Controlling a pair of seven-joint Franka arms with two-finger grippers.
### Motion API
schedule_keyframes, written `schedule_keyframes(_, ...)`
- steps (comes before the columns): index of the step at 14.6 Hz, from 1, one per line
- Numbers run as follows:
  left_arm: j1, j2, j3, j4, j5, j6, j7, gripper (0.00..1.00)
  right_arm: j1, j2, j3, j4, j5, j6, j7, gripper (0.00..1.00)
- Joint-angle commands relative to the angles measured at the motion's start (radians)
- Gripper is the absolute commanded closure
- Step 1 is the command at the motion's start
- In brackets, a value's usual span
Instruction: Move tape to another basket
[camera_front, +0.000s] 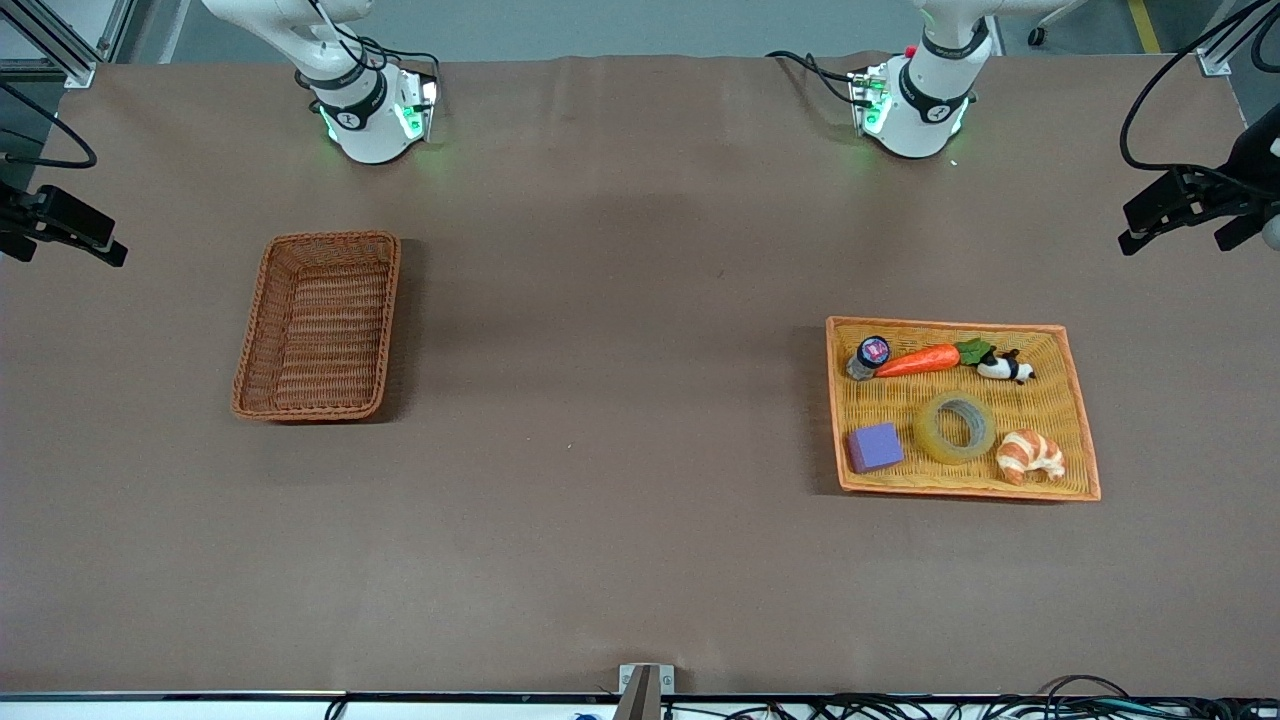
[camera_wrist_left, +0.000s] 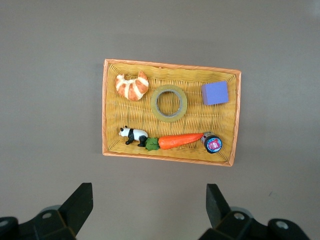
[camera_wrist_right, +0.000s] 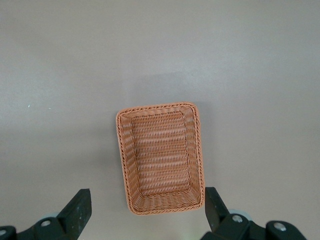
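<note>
The tape (camera_front: 925, 430), a yellowish ring, lies flat in the orange-yellow tray (camera_front: 960, 490) toward the left arm's end of the table. It also shows in the left wrist view (camera_wrist_left: 154, 103). The reddish-brown basket (camera_front: 255, 330) stands empty toward the right arm's end and shows in the right wrist view (camera_wrist_right: 125, 155). My left gripper (camera_wrist_left: 149, 205) is open and empty, high over the table beside the tray. My right gripper (camera_wrist_right: 146, 200) is open and empty, high over the basket's edge. Both grippers show in the front view.
In the tray (camera_wrist_left: 107, 110) with the tape lie a purple cube (camera_front: 875, 446), a croissant (camera_front: 1030, 455), a toy carrot (camera_front: 920, 361), a small panda (camera_front: 1005, 367) and a small bottle (camera_front: 868, 356). My black grippers hang at both table ends.
</note>
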Motion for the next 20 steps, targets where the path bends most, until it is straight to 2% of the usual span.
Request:
schedule_keyframes(1, -0.003, 0.008, -0.002, 0.015, -0.007, -0.013, 0.018, 0.00, -0.016, 0.003, 0.011, 0.011, 0.023, -0.012, -0.011, 0.00)
schedule_keyframes(5, -0.009, 0.011, -0.002, 0.017, -0.003, -0.013, 0.080, 0.00, -0.016, 0.005, 0.011, 0.011, 0.023, -0.012, -0.010, 0.00)
schedule_keyframes(7, 0.003, 0.043, 0.000, 0.017, -0.005, -0.013, 0.128, 0.00, -0.016, 0.003, 0.011, 0.011, 0.023, -0.012, -0.010, 0.00)
schedule_keyframes(11, 0.000, 0.057, 0.001, -0.066, 0.004, 0.024, 0.087, 0.00, -0.016, 0.003, 0.011, 0.011, 0.023, -0.012, -0.010, 0.00)
schedule_keyframes(15, 0.002, 0.048, 0.000, -0.293, 0.018, 0.255, 0.012, 0.00, -0.016, 0.003, 0.011, 0.009, 0.023, -0.012, -0.010, 0.00)
schedule_keyframes(18, 0.005, 0.065, 0.000, -0.467, 0.084, 0.514, 0.012, 0.00, -0.016, 0.005, 0.011, 0.009, 0.023, -0.012, -0.010, 0.00)
schedule_keyframes(20, 0.014, 0.129, 0.000, -0.508, 0.092, 0.629, 0.007, 0.00, -0.016, 0.003, 0.009, 0.009, 0.023, -0.012, -0.010, 0.00)
